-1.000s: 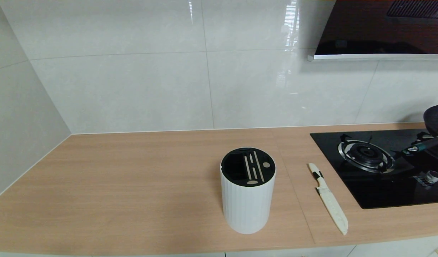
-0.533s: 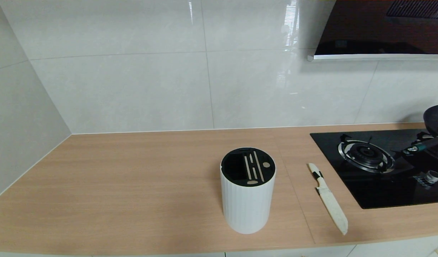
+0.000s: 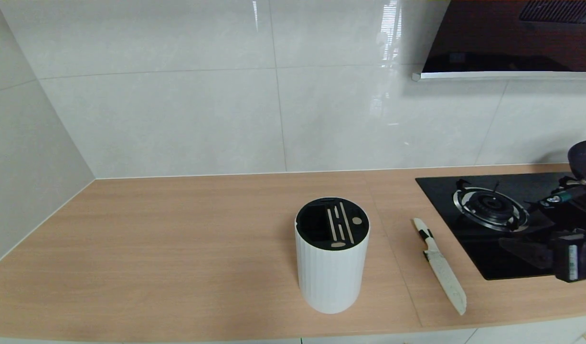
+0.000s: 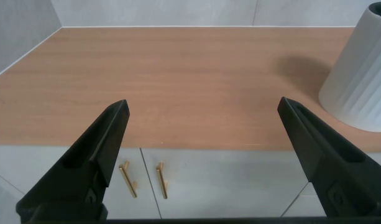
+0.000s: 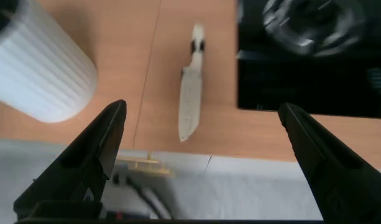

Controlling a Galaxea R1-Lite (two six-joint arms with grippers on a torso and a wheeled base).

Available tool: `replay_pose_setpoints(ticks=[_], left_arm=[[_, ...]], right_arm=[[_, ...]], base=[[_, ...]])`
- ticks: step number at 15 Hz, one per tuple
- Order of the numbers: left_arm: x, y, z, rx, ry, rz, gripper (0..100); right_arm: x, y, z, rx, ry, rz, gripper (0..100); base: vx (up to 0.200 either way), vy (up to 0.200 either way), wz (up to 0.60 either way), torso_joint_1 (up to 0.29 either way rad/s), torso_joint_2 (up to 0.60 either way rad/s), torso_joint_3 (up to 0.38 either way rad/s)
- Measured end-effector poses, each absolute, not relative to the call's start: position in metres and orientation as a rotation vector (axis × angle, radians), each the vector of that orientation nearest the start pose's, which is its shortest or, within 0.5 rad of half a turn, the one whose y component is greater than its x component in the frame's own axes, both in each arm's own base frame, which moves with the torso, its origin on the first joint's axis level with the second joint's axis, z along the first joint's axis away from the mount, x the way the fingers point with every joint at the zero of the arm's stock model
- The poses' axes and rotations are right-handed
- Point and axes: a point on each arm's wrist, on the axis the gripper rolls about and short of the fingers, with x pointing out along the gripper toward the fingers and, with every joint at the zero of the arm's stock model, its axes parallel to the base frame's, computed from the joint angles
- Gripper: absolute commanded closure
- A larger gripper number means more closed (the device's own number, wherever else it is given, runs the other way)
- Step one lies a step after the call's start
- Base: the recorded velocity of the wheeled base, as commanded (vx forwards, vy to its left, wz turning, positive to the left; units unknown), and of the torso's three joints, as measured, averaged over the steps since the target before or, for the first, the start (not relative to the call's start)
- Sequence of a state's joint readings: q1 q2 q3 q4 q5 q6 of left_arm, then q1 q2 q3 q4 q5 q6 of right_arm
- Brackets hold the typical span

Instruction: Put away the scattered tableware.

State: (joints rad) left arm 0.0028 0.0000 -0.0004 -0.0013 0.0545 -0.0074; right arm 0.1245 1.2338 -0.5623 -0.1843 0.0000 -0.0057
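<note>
A cream knife (image 3: 438,265) with a black band on its handle lies flat on the wooden counter (image 3: 178,239), between the holder and the hob. A white ribbed utensil holder (image 3: 332,253) with a black slotted top stands upright left of it. My right gripper (image 3: 507,244) hangs open above the hob's front edge, right of the knife. From the right wrist, that gripper (image 5: 201,107) looks down on the knife (image 5: 190,93) and the holder (image 5: 38,68), its fingers wide apart. My left gripper (image 4: 202,101) is open at the counter's front edge, with the holder (image 4: 358,74) off to one side.
A black gas hob (image 3: 464,224) with a burner (image 3: 491,208) takes up the counter's right end, and a dark wok (image 3: 584,157) sits on it. A range hood (image 3: 512,38) hangs above. Cabinet doors with gold handles (image 4: 143,180) lie below the counter edge. The tiled wall closes the back and left.
My right gripper has come into the head view at the right edge, over the hob's front. The knife and holder have not moved.
</note>
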Motion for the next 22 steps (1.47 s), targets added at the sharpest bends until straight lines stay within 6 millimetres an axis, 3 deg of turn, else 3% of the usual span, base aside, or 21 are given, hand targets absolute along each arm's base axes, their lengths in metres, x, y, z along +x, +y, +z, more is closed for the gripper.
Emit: replay_pose_setpoints(ticks=[2,5,11,16,22], left_arm=[[-0.023,0.001,0.076,-0.007,-0.002,0.057,0],[-0.023,0.001,0.076,-0.006,-0.002,0.058,0],[-0.023,0.001,0.076,-0.006,-0.002,0.057,0],[-0.023,0.001,0.076,-0.006,-0.002,0.058,0],[-0.023,0.001,0.076,-0.006,-0.003,0.058,0]], right_arm=[[0.215,0.031,0.164,-0.048,0.573,0.141,0],[0.258,0.042,0.129,-0.077,0.662,0.145,0],[0.310,0.056,0.065,-0.142,0.651,0.074,0],[0.326,0.059,0.026,-0.138,0.687,0.078,0],[0.332,0.059,0.011,-0.087,0.715,0.111,0]], base=[[0.000,0.000,0.00,0.000,0.00,0.000],[0.000,0.000,0.00,0.000,0.00,0.000],[0.000,0.000,0.00,0.000,0.00,0.000],[0.000,0.000,0.00,0.000,0.00,0.000],[0.000,0.000,0.00,0.000,0.00,0.000]])
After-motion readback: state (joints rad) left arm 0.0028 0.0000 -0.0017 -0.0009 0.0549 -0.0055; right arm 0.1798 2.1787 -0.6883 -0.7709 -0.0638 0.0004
